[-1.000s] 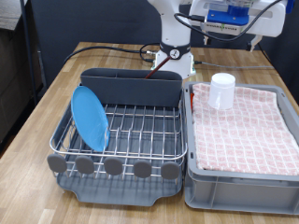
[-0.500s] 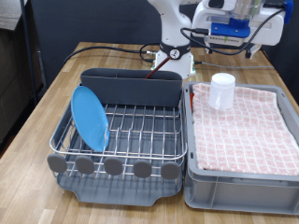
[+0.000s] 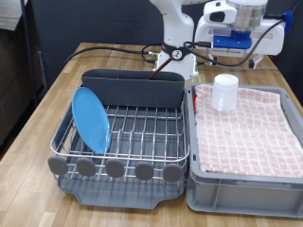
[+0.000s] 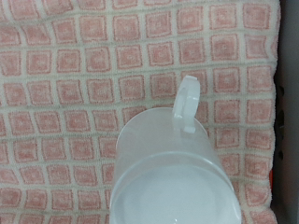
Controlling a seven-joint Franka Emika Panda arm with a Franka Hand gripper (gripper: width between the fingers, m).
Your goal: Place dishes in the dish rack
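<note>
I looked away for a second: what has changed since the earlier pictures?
The arm's hand has moved down, ending above the mug. Nothing was grasped or released. The plate stays in the dish rack; the mug stays on the checked cloth.

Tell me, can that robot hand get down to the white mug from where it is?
Probably yes. The gripper hangs above the white mug, which stands upside down on the checked cloth with nothing over it; the wrist view looks onto its closed base.
</note>
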